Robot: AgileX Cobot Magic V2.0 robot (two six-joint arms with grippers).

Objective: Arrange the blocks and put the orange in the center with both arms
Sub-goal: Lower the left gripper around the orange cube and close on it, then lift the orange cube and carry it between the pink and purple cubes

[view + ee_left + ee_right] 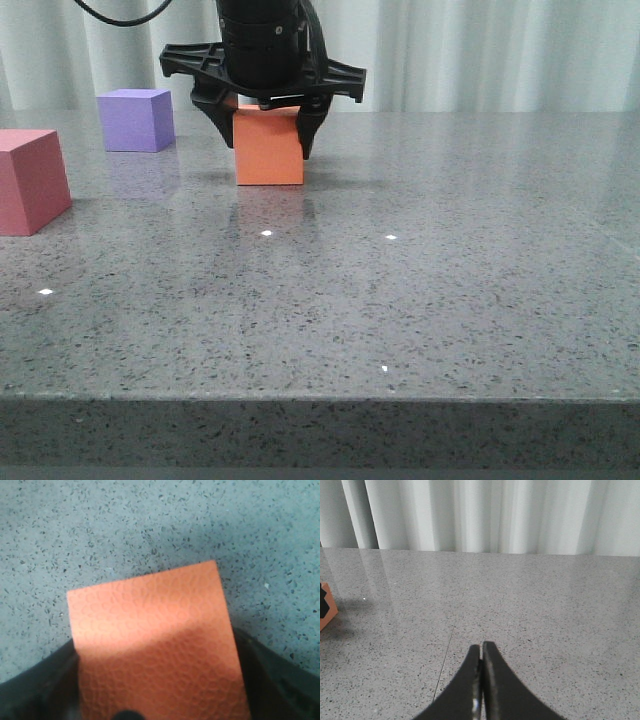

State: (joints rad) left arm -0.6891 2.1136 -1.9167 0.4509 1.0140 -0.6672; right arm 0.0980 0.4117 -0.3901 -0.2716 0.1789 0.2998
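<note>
Left tool (268,125) grips the orange cube (268,148) on table (420,300).

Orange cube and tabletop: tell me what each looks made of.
Orange cube: probably foam or soft plastic. It is matte, and the left wrist view shows a fine pebbled cell pattern on its face. The left end effector straddles it.
Tabletop: looks like polished speckled grey stone or a stone-look composite. It is glossy enough to mirror the cubes and the lights.
</note>
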